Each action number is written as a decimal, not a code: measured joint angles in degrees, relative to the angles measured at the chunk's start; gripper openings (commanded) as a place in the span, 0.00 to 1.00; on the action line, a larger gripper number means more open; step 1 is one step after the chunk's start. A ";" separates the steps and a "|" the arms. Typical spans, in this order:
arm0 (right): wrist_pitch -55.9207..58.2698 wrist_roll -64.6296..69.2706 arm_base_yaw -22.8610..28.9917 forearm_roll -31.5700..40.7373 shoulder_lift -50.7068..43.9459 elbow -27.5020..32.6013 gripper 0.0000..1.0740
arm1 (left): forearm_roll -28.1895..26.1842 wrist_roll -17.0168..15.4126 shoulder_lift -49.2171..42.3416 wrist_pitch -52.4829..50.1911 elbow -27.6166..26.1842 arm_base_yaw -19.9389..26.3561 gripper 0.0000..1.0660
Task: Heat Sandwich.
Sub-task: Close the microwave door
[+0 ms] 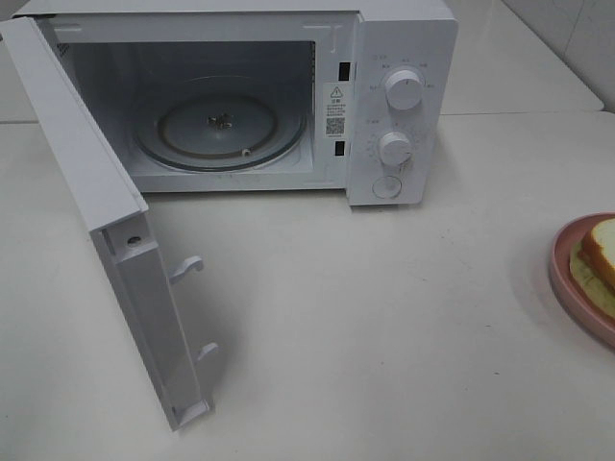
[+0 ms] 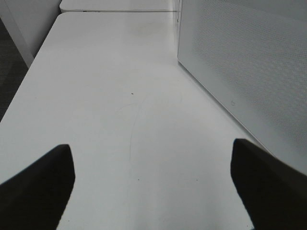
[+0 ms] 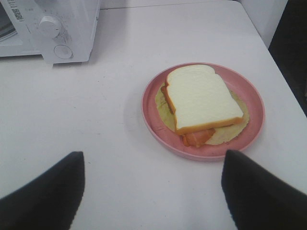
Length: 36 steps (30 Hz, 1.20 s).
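Our right gripper [image 3: 151, 191] and left gripper [image 2: 153, 184] hang wide open and empty; the sandwich [image 3: 201, 103] waits on its pink plate [image 3: 156, 122] at the table's right edge, so we judge lifting it toward the open microwave [image 1: 399, 106] comes next.

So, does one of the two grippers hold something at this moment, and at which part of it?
Nothing is held. The left gripper is open over bare table; the right gripper is open short of the sandwich on its pink plate.
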 measured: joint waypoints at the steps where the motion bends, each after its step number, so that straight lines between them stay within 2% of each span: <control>1: 0.00 0.00 0.00 0.00 0.00 0.00 0.71 | 0.00 0.00 0.00 0.00 0.00 0.00 0.76; 36: 0.00 0.00 0.00 0.00 0.00 0.00 0.71 | 0.00 0.00 0.00 0.00 0.00 0.00 0.76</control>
